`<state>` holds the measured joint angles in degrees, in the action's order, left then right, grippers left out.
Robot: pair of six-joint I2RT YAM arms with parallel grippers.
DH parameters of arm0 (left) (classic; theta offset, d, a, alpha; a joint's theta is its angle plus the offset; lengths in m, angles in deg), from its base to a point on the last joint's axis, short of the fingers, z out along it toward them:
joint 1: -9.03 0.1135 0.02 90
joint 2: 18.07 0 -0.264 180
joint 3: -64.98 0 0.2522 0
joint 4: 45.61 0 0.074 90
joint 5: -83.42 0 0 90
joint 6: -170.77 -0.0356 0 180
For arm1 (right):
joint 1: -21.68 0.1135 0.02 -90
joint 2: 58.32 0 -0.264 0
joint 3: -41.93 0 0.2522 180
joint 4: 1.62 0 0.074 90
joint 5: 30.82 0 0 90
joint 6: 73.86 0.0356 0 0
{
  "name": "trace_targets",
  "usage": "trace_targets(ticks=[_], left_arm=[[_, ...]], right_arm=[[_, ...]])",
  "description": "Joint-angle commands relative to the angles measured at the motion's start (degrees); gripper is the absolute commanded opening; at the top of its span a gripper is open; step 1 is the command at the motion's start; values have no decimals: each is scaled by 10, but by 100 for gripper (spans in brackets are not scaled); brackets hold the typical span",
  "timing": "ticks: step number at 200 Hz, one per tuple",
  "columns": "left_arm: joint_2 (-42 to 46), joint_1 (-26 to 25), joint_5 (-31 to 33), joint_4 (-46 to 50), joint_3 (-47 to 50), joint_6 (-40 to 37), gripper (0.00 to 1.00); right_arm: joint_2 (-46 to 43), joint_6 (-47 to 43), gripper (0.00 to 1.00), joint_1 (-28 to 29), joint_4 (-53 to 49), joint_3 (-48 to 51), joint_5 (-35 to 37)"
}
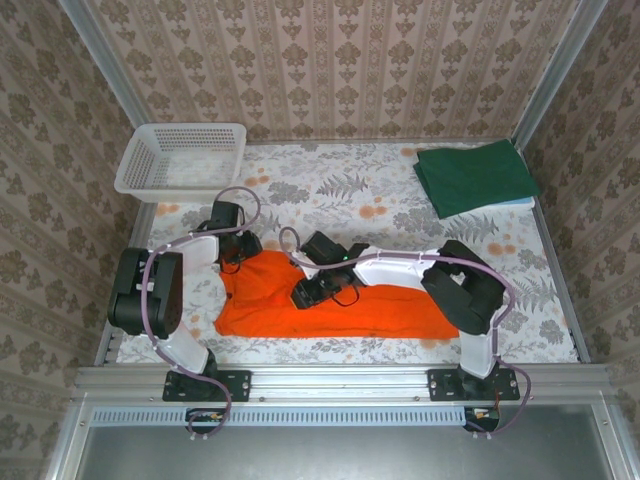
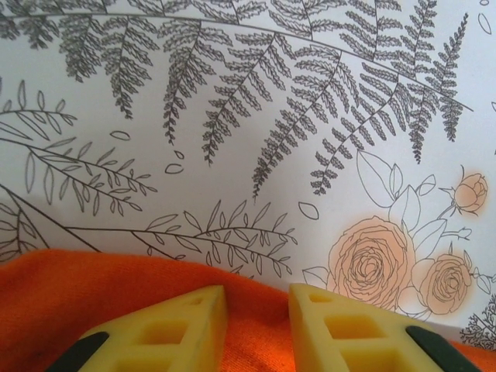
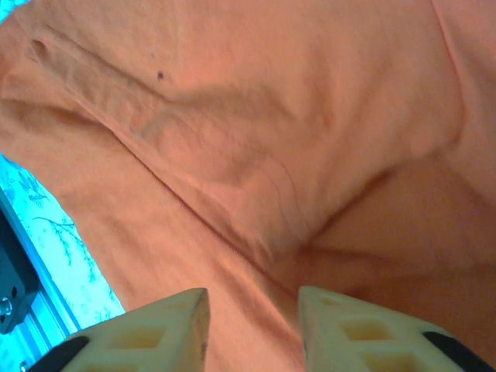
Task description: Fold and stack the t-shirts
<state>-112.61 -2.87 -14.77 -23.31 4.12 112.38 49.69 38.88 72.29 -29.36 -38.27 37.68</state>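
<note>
The bright orange t-shirt [image 1: 390,305] lies spread across the near middle of the table, roughly a wide rectangle with some wrinkles. The dark green t-shirt [image 1: 475,175] lies folded at the far right corner. My left gripper [image 1: 234,262] is low over the orange shirt's far left edge. In the left wrist view its fingers [image 2: 257,298] stand open, straddling the orange cloth [image 2: 62,294] at its edge. My right gripper [image 1: 305,293] is over the shirt's left-centre part. It stands open [image 3: 253,302] just above the creased orange cloth [image 3: 232,116].
A white lattice basket [image 1: 180,160] stands at the far left corner. The table wears a floral printed cover [image 1: 340,185], bare in the middle behind the orange shirt. Patterned walls close in three sides. A metal rail [image 1: 340,378] runs along the near edge.
</note>
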Motion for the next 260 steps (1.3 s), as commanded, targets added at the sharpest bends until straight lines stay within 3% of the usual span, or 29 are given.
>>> trace_targets(ticks=[1,40,59,86,104,153,192,260], left_arm=[[-14,11,39,34,-6,-15,29],[30,7,48,30,0,-20,36],[74,-17,64,36,2,-19,51],[128,-69,122,79,-13,-16,69],[149,-105,157,113,-24,-6,74],[161,-162,168,114,39,74,68],[68,-162,149,101,17,74,64],[-166,-182,114,120,-185,18,61]], right_arm=[[-56,29,44,-19,31,43,-8],[-173,115,50,-120,91,152,-15],[-238,142,52,-182,75,198,17],[-313,164,59,-267,-8,223,137],[-308,168,60,-323,-52,215,153],[-218,129,52,-348,-134,165,183],[-187,123,52,-349,-137,159,171],[-331,152,58,-372,-117,235,177]])
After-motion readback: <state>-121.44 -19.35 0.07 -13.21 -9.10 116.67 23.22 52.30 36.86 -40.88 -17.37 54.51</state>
